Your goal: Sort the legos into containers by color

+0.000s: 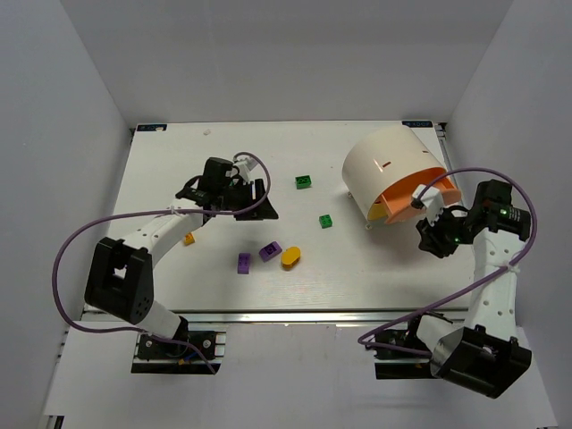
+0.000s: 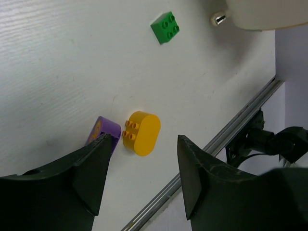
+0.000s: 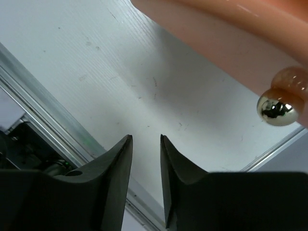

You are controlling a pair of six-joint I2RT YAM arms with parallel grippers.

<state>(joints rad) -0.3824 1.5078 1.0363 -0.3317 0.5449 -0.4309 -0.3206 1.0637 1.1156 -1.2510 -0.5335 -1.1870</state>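
Note:
The cream-white tub (image 1: 386, 168) lies on its side at the back right, its orange face (image 1: 413, 192) turned toward the front right. Two green bricks (image 1: 304, 181) (image 1: 326, 221) lie mid-table. Two purple bricks (image 1: 270, 251) (image 1: 244, 263) and the orange oval piece (image 1: 291, 257) lie near the front, and a small orange brick (image 1: 189, 239) lies to the left. My left gripper (image 1: 255, 198) is open and empty above the table; its view shows the oval (image 2: 141, 133), a purple brick (image 2: 103, 131) and a green brick (image 2: 165, 27). My right gripper (image 1: 427, 231) hangs just in front of the tub, its jaws a narrow gap apart and empty (image 3: 146, 137).
The tub's wall (image 3: 216, 38) and a shiny metal knob (image 3: 276, 108) fill the upper right of the right wrist view. The table's metal front rail (image 2: 231, 130) runs well in front of both grippers. White walls enclose the table on three sides.

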